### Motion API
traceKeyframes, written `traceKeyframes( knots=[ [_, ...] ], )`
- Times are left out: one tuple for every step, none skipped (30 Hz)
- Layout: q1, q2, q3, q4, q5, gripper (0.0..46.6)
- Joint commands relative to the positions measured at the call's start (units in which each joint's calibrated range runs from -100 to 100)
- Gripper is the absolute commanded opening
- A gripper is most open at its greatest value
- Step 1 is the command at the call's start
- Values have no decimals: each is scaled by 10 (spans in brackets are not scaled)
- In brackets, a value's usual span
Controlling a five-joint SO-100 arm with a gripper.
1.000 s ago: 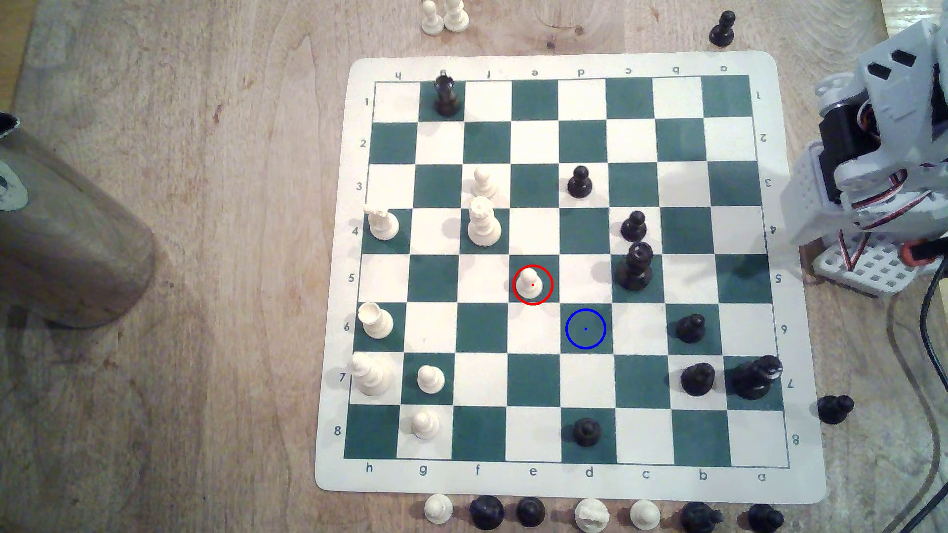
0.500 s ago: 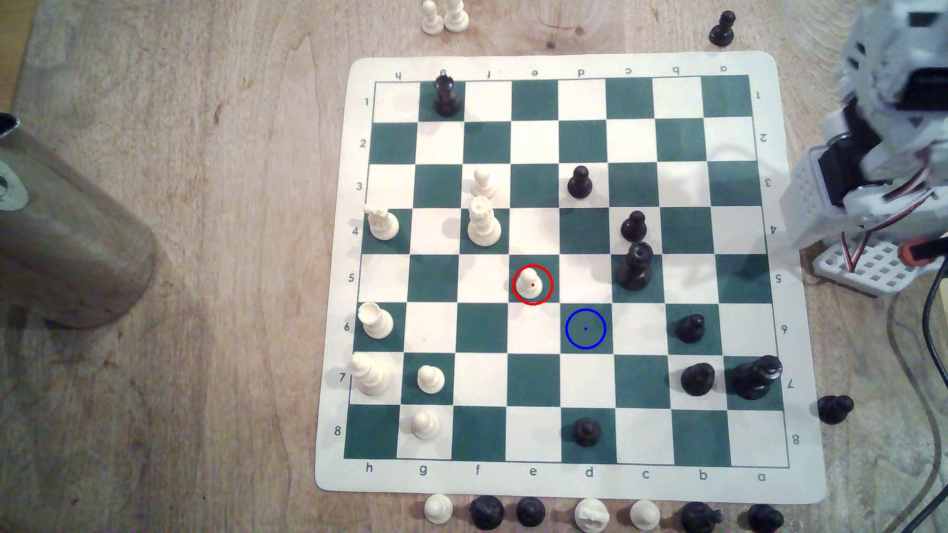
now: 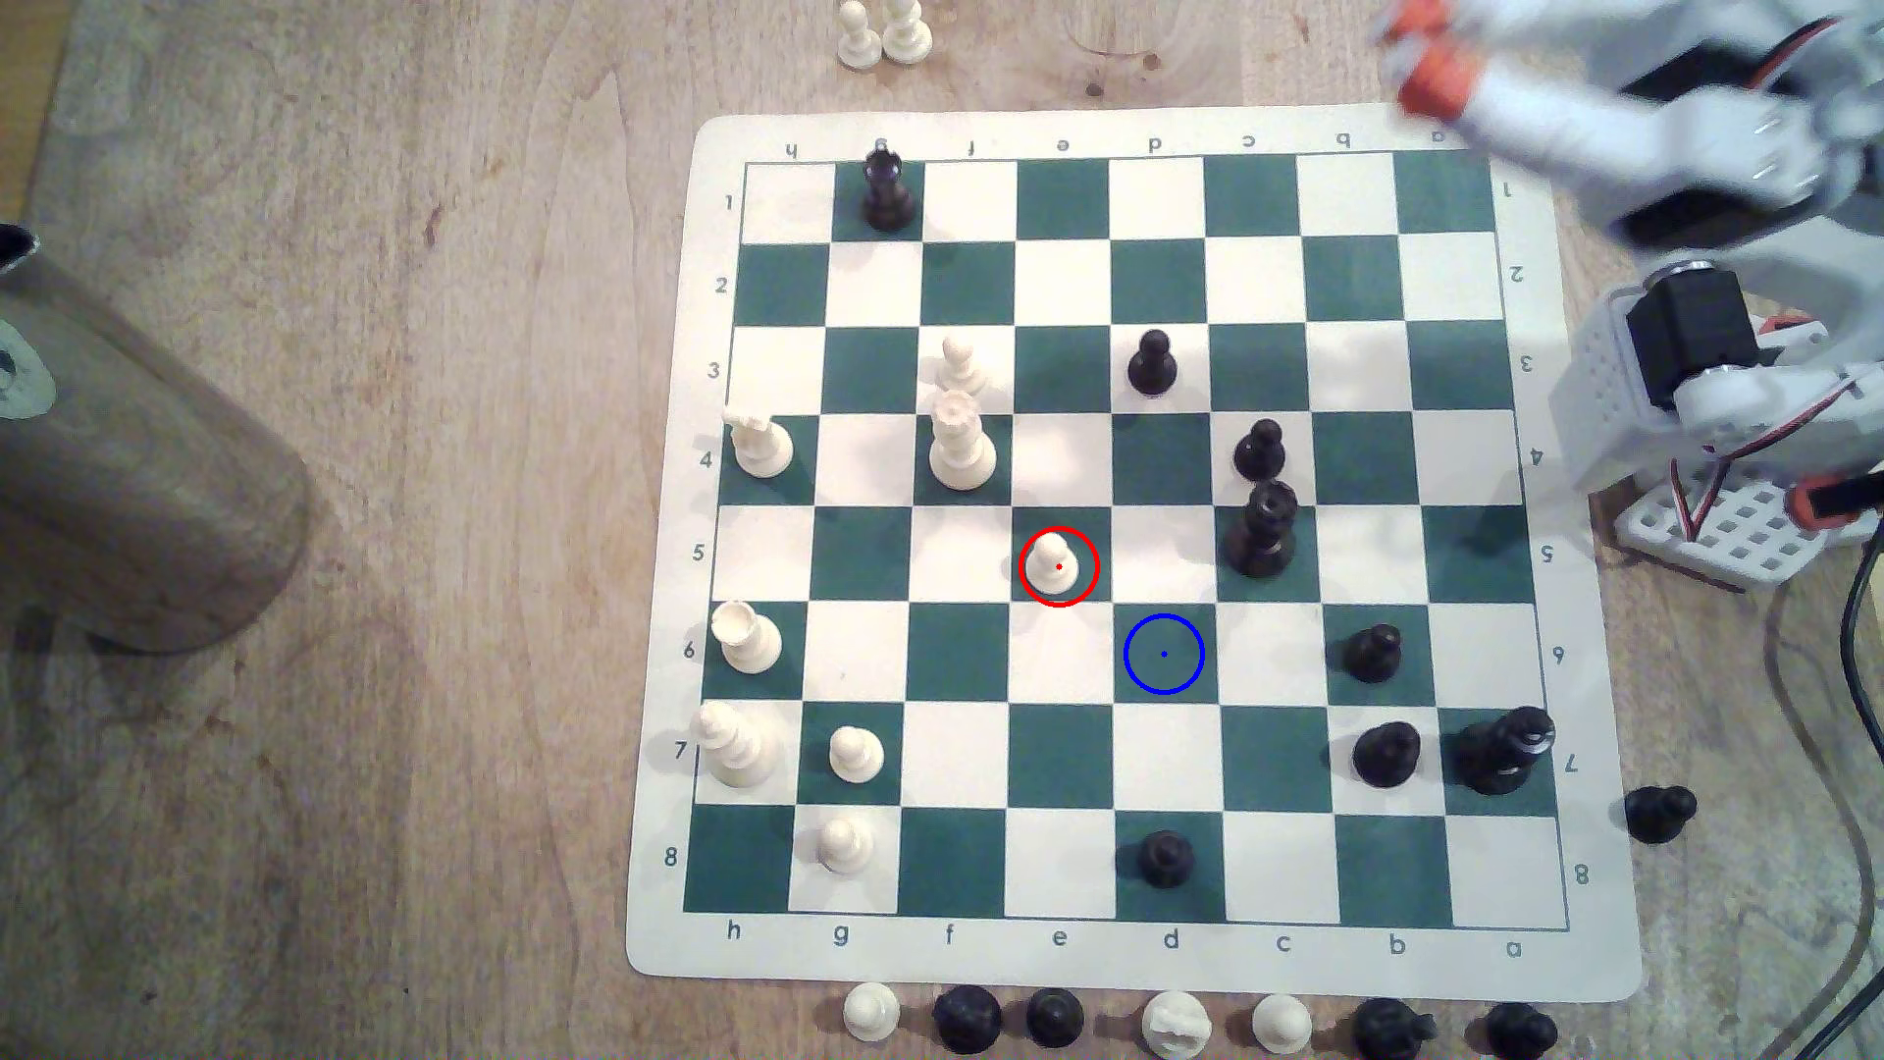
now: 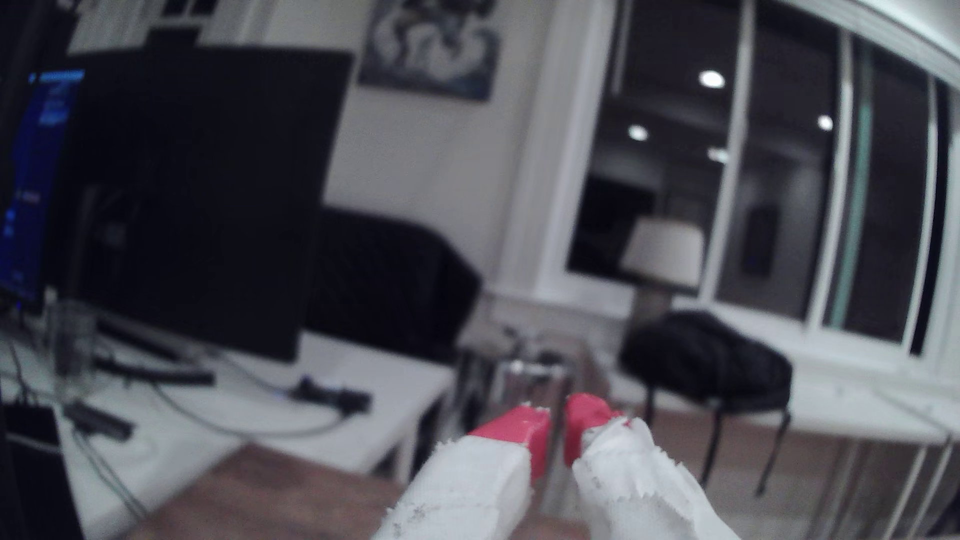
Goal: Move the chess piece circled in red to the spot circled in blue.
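The chess piece circled in red (image 3: 1052,564) is a small cream pawn standing upright on a green square near the middle of the board. The spot circled in blue (image 3: 1163,653) is a bare green square one row nearer and one column toward the exterior view's right. My gripper (image 3: 1417,51) is blurred and raised over the board's far right corner, well away from the pawn. In the wrist view the gripper (image 4: 557,415) points out at the room, and its red-tipped fingers (image 4: 519,431) are almost touching with nothing between them.
Black pieces (image 3: 1262,530) stand to the exterior view's right of the blue spot, and white pieces (image 3: 959,443) stand behind the pawn. Captured pieces (image 3: 1175,1022) line the board's near edge. A metal cylinder (image 3: 122,479) stands at the exterior view's left. The arm's base (image 3: 1713,408) is at the right edge.
The arm has unfolded from beside its base, and the gripper has swung out over the board's far right corner. No chess piece has moved.
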Motion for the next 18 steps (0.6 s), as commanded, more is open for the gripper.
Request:
traceKeyframes(
  knots=[
    [0, 43, -28, 61, -3, 28],
    [-3, 57, -28, 72, -17, 29],
    [-7, 65, -27, 79, -21, 35],
    [-10, 71, -23, 87, -27, 40],
    [-16, 77, -22, 101, -32, 25],
    [-20, 91, -28, 125, -34, 21],
    [-25, 125, -50, 174, -56, 10],
    [-29, 149, -66, 197, -64, 17],
    [-34, 165, -73, 207, -73, 23],
    [-39, 173, -74, 209, -82, 34],
    [-45, 191, -74, 205, -93, 58],
    [-46, 197, -74, 202, -97, 66],
    [-47, 207, -74, 196, -103, 77],
    [-47, 220, -76, 190, -105, 82],
    [-46, 254, -92, 187, -113, 93],
    [-44, 278, -106, 187, -118, 96],
    [-42, 298, -120, 188, -122, 96],
    [-39, 326, -139, 193, -128, 96]
  ],
)
